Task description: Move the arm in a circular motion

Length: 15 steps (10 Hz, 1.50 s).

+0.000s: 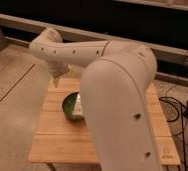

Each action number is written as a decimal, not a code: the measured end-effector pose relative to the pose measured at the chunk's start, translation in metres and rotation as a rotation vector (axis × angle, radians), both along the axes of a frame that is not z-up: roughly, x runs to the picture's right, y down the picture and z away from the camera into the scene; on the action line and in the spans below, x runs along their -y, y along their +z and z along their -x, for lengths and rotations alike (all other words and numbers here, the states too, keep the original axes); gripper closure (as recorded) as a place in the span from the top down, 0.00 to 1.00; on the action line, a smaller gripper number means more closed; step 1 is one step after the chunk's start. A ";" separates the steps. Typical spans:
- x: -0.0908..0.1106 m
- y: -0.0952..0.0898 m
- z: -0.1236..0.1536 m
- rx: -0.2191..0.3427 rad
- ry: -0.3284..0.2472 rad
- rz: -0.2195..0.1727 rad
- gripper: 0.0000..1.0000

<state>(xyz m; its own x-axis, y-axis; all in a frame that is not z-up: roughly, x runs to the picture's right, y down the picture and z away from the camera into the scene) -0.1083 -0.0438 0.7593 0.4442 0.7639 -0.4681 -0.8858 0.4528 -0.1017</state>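
A large cream-white robot arm (112, 100) fills the middle of the view, its thick near segment rising from the lower right and a slimmer segment reaching left. Its gripper (55, 82) points downward above the far left corner of a small wooden table (62, 142); I cannot tell how it is set. A green bowl (72, 106) sits on the table, near the gripper. To circle well, the sweep should probably stay smooth and high, clear of bowl and tabletop.
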 end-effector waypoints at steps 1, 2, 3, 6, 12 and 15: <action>-0.002 -0.008 -0.040 -0.088 0.039 -0.011 0.65; -0.001 -0.014 -0.076 -0.167 0.074 -0.023 0.65; 0.003 -0.023 -0.127 -0.282 0.129 -0.048 0.65; 0.035 -0.026 -0.208 -0.471 0.208 -0.125 0.65; 0.123 0.076 -0.154 -0.300 0.179 -0.236 0.65; 0.126 0.098 -0.060 -0.080 0.108 -0.223 0.65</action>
<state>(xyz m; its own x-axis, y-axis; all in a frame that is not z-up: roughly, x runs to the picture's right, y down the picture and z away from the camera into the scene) -0.0488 -0.1700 0.8574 0.3232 0.8930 -0.3131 -0.9314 0.3587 0.0619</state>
